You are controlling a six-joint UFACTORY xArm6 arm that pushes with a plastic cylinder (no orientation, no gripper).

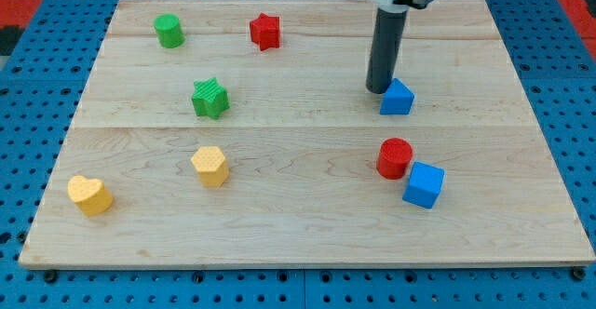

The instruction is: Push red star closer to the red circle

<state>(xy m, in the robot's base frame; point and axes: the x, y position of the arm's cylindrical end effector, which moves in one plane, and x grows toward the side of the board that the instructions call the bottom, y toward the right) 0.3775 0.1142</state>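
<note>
Left of the red circle [395,157] the table [307,225] was bare; a blue cube [424,184] touched its right side.

The desk [307,225] is pale wood with faint grain; around it lies a blue perforated surface [37,114]. The star [265,31] and circle [395,157] are red, two blocks blue [398,97] [424,184], two green [169,31] [210,98], two yellow [211,166] [89,195], the rod [384,53] dark grey
</note>
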